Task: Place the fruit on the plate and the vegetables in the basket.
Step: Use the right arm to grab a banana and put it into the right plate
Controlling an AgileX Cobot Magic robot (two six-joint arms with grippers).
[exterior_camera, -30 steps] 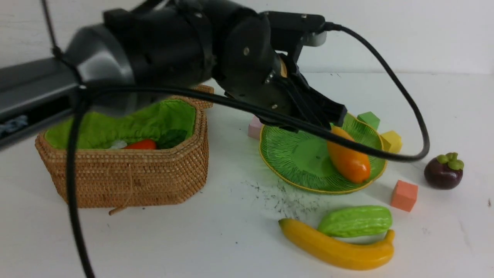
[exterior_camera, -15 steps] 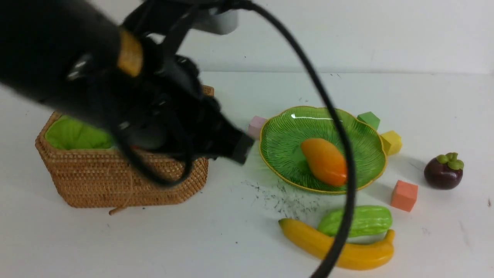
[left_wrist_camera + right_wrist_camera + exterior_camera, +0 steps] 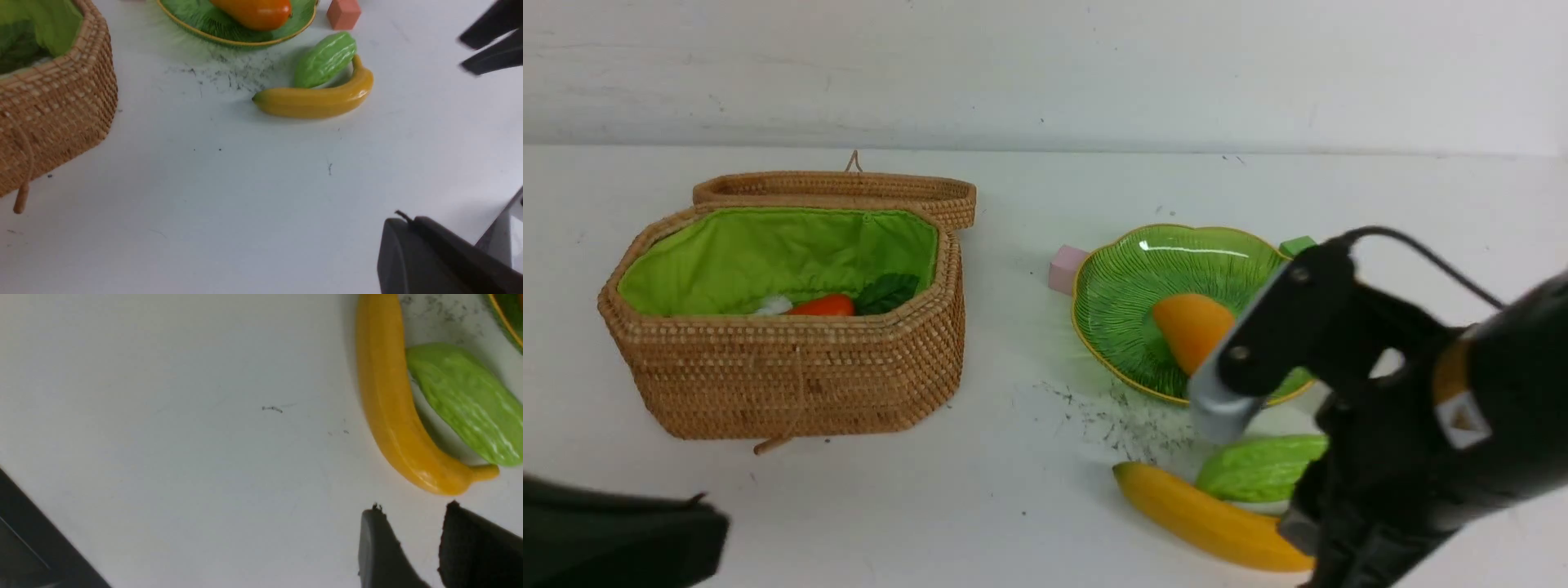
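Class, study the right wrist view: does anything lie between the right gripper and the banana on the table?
Nothing visible does: only bare table separates the right gripper from the banana at its stem end. The gourd lies beside the banana, between it and the plate, not in the gripper's path.

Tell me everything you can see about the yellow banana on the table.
The banana is a long, curved toy, glossy yellow like smooth plastic, with a darker tip and a short stem. It lies flat on the white table, nearer the robot than the green plate, not on it. The light green gourd sits in its inner curve and seems to touch it. The right gripper's fingers stand open near its stem end, apart from it.
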